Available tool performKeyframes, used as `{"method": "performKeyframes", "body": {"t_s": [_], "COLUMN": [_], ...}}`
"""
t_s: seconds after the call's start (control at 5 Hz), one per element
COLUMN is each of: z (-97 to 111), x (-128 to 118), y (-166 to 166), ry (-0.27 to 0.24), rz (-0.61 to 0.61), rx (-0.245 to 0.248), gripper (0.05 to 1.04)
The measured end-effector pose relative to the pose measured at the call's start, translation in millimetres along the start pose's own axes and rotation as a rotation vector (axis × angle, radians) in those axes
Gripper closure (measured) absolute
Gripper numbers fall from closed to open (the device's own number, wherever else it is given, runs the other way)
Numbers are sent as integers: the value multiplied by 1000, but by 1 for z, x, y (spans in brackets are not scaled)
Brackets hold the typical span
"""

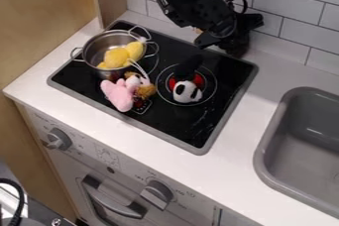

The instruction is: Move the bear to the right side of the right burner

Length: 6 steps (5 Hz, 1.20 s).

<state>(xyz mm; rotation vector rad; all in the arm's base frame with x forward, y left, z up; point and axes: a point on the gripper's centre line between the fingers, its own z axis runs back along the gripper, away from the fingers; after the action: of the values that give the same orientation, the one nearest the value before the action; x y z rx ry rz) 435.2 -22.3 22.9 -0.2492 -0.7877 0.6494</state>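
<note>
Bright, soft light, perhaps overhead

The panda (187,92) is black and white (the sink (263,155), plain grey).

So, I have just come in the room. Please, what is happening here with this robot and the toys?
The robot's gripper hangs over the back edge of the stove, and I see a dark brown toy held in it. The task is to move the bear, seemingly that brown toy, to the right side of the right burner. A yellow toy sits in the metal pot.
</note>
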Motion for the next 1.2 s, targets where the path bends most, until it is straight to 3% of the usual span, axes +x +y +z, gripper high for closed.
{"method": "performKeyframes", "body": {"t_s": [0.4, 0.6, 0.8, 1.2], "z": [9, 26, 40, 62], "x": [0, 8, 8, 0], "y": [-5, -12, -13, -10], "ry": [32, 35, 65, 157], "rz": [-20, -30, -14, 0], "rx": [3, 20, 52, 180], "gripper": [942, 966, 970, 971]}}
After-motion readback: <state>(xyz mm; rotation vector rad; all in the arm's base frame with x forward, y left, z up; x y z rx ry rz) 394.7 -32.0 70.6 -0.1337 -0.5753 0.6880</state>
